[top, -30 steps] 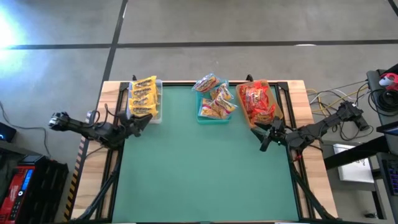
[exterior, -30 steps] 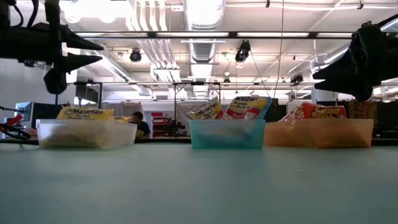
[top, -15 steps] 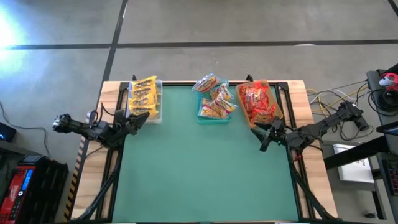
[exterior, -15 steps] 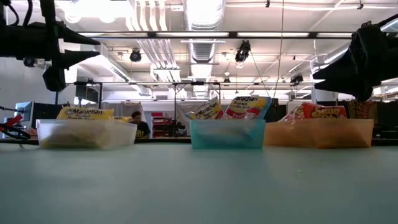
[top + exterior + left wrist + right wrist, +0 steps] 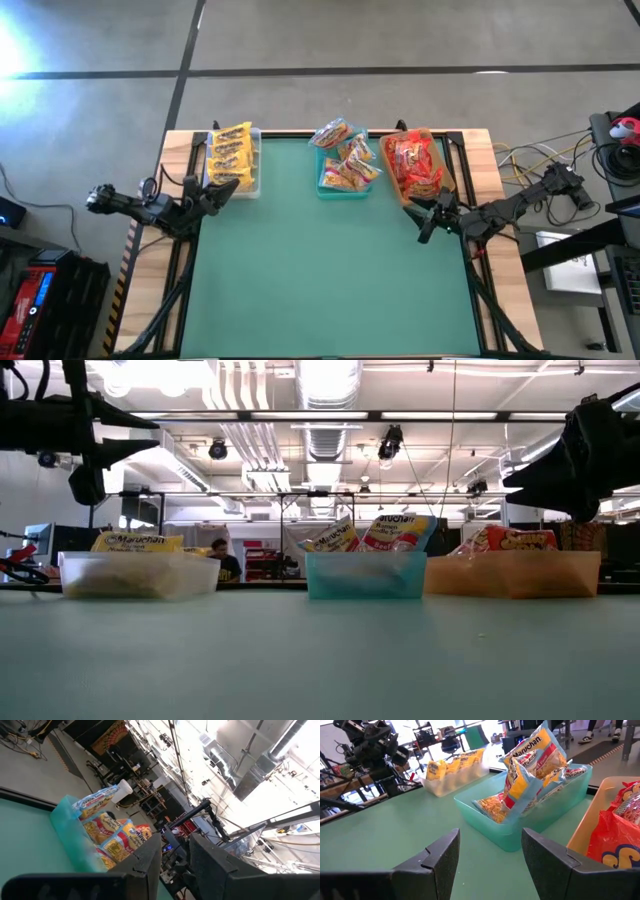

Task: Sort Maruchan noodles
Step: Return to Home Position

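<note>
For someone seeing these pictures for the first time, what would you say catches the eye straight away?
Three rectangular plastic bins line the far edge of the green table: clear bin with yellow noodle packets left, teal bin with multicoloured packets middle, tan bin with red packets right. The left gripper and right gripper hang open and empty near the sides.

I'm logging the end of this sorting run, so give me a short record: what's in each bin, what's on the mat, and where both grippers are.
clear bin: yellow packets, far left
teal bin: multicoloured packets, far middle
tan bin: red packets, far right
mat: no packets outside the bins
left gripper: beside the clear bin, fingers open, holding nothing
right gripper: beside the tan bin, fingers open, holding nothing
</note>
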Tool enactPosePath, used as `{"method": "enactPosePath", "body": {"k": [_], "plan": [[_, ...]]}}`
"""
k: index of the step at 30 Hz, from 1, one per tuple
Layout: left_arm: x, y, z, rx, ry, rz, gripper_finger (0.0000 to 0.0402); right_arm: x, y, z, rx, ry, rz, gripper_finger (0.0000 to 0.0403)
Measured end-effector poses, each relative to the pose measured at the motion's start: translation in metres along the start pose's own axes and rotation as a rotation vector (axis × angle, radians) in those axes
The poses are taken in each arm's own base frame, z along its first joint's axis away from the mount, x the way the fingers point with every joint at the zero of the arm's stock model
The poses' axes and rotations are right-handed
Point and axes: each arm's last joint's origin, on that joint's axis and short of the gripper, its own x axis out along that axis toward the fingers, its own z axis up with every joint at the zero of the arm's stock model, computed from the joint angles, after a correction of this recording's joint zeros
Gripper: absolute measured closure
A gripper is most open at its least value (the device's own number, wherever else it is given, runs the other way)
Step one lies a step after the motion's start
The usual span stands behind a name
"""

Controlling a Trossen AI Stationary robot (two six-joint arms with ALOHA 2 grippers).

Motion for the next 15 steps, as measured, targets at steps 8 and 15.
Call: {"method": "enactPosePath", "body": {"k": [8,15], "plan": [[0.0001,0.0,-0.0002,0.002,0.001,0.001,0.0315,0.0,0.0,-0.0001,0.0,0.0,0.0,0.0202],[0.0003,0.0002,-0.0007,0.005,0.003,0.003,0.0315,0.0,0.0,-0.0001,0.0,0.0,0.0,0.0202]]}}
